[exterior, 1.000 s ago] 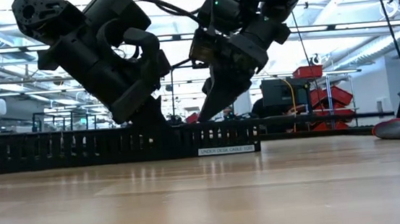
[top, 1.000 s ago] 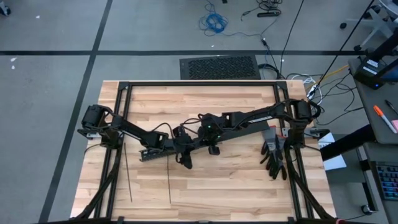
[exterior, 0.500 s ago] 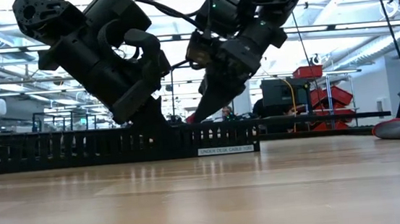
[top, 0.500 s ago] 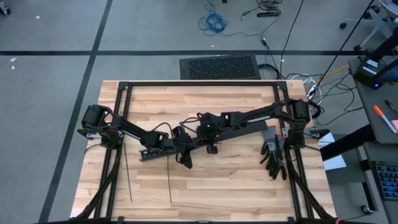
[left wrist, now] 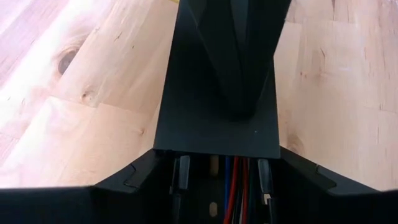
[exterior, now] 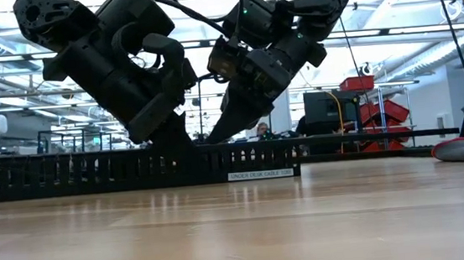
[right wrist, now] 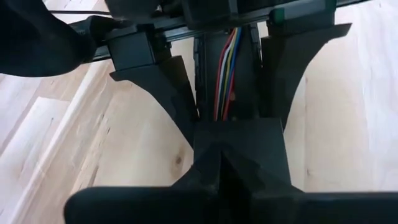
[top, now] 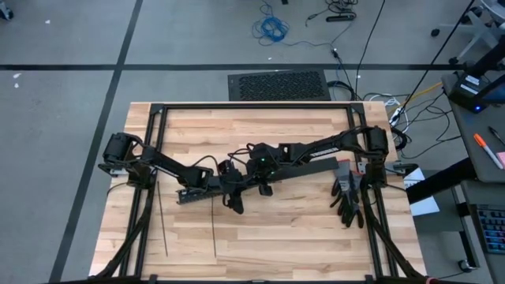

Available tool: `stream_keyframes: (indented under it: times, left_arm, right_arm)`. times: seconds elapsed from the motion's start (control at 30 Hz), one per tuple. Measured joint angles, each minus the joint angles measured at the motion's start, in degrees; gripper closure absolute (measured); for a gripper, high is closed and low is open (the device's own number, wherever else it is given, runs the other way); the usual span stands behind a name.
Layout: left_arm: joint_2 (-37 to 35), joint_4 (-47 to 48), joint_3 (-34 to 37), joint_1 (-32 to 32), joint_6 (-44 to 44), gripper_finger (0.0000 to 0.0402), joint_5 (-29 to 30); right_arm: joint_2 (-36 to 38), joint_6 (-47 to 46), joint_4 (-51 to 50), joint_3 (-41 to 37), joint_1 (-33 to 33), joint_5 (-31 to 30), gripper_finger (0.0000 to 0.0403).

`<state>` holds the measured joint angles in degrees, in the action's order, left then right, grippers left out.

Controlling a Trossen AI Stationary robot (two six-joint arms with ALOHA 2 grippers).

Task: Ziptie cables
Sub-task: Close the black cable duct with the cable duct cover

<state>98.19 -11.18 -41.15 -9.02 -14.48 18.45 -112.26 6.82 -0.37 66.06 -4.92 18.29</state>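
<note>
1. Wooden table – long black slotted cable duct lies across mid-table.
2. Left gripper straddles the duct, fingers part-open around it – we judge it's bracing.
3. Right gripper is closed at the duct; whether it pinches anything we cannot tell.
4. Cables run inside the duct.
5. Zipties lie untouched near the table's left front – next, fetch one.

"UNDER DESK CABLE" label on duct

Bright overhead room light, backlit low view, soft blur in wrist views.
</note>
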Motion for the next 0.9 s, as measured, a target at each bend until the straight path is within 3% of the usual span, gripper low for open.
stream_keyframes:
  times: [0.2, 0.4, 0.63, 0.77, 0.9]
  left_arm:
    - [0.0, -0.2, 0.0, 0.0, -0.2, 0.0177, -0.1]
    - [0.0, -0.6, 0.0, 0.0, -0.2, 0.0177, -0.4]
    - [0.0, -0.4, -0.1, 0.0, -0.2, 0.0177, -0.4]
    - [0.0, -0.3, -0.1, 0.0, -0.2, 0.0177, -0.4]
    - [0.0, -0.2, -0.1, 0.0, -0.2, 0.0177, -0.3]
  right_arm:
    - [2.0, 1.7, 0.2, -0.3, 0.1, -1.1, 0.04]
    - [6.7, 4.0, -1.4, -0.3, 0.2, -4.4, 0.0365]
    - [10.4, 3.6, -12.8, -0.1, -0.1, -7.4, 0.0322]
    - [10.0, 1.7, -17.2, -1.2, -0.3, -12.4, 0.035]
    - [10.0, 1.3, -15.0, -2.9, -0.2, -12.3, 0.0396]
